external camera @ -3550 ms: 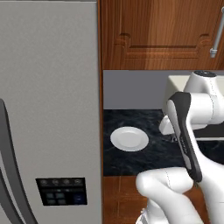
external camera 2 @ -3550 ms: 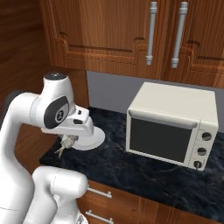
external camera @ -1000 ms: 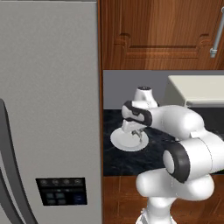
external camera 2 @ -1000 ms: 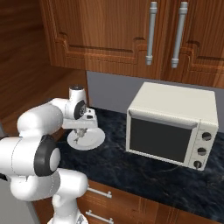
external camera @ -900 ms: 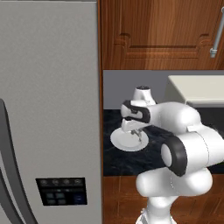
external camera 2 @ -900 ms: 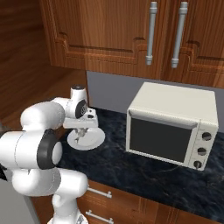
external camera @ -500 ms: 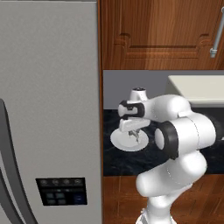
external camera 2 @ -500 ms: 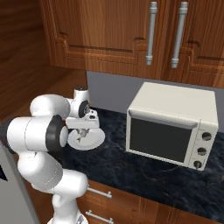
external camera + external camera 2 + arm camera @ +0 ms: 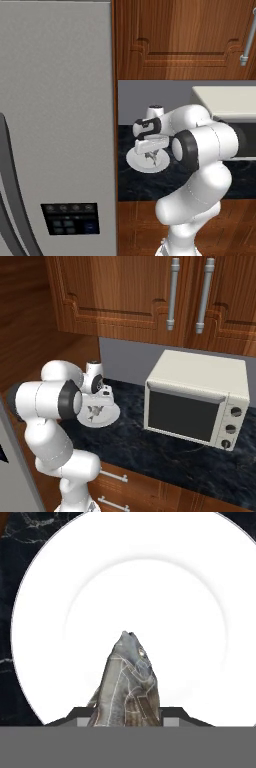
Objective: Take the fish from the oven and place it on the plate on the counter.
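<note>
Watching for trouble: the fish could land badly if the grip lets go while the body sits between the fingers, or tip onto the rim if the hand drifts off centre.
Fridge [image 9: 55,125]: one, grey steel, well off to the side of the fingers, no part in this.
Tabletop [image 9: 165,456]: one black speckled surface below the fingers, carrying the plate and the oven.
Oven [image 9: 195,401]: one, cream-bodied with a dark glass door shut, well apart from the fingers on the far side of the tabletop.
Plate [image 9: 200,587]: one, round and white, straight under the fingers; it spreads well past the fish on all sides, so the margin for a drop looks generous, as I judge it.
Fish [image 9: 127,684]: one, dark grey, nose pointing away from the fingers toward the plate's middle; whether it touches the plate yet, I cannot tell.
Fingers [image 9: 127,714]: two, closed on the fish around its mid-body, with the body rising between them.
Risk ranking: biggest is a slip or bounce on release from height; smaller is the fingers dragging the fish along as they lift away.
</note>
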